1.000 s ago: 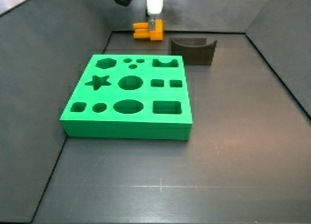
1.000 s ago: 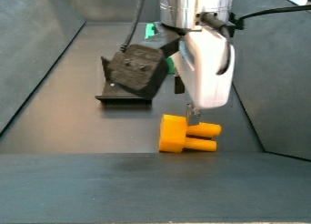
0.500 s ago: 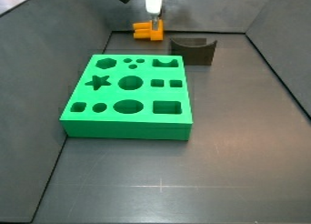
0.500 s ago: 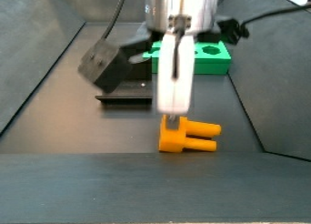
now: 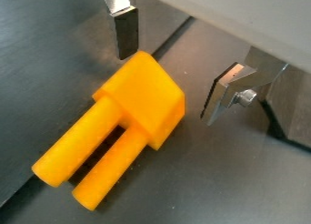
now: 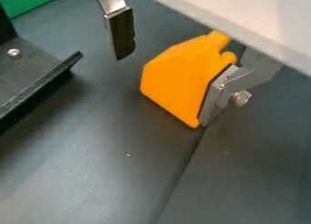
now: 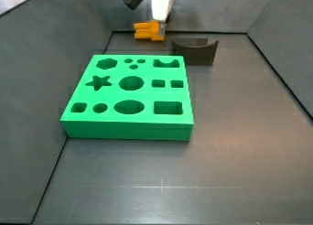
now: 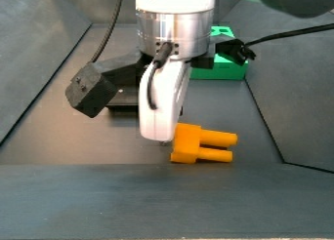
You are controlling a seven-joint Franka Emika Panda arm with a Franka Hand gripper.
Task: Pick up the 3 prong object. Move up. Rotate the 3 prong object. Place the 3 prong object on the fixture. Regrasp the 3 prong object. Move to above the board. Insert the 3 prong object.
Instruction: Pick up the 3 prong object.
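Straddling the 3 prong object [image 5: 122,127] in a wrist view, the claw [image 5: 180,56] stands open: one finger plate at upper centre of the frame just off the blocky end, the other at right, apart from the body's side; neither pad clearly touches. In the wrist view from behind, the claw [image 6: 176,55] brackets the body, the right finger [image 6: 225,94] at or very near the orange face, the left finger [image 6: 119,32] clear of it; the 3 prong object [image 6: 183,73] lies flat on the dark floor, and a dark plate edge sits at left of frame, likely the fixture base. In a side view the claw [image 7: 156,18] is at top centre, over the 3 prong object [image 7: 145,29], with the fixture [image 7: 196,49] just to the right and the board [image 7: 131,93] filling the left middle. In the close side view the claw [image 8: 163,112] has come down beside the 3 prong object [image 8: 202,143] and turned since a second ago, the wrist hardware now swung to the left; the board [image 8: 222,63] shows behind. Judgement: descent for the pick-up nearly done, closing comes next. Surface: dark grey matte floor with plain grey walls, a seam crossing the floor; no desk.
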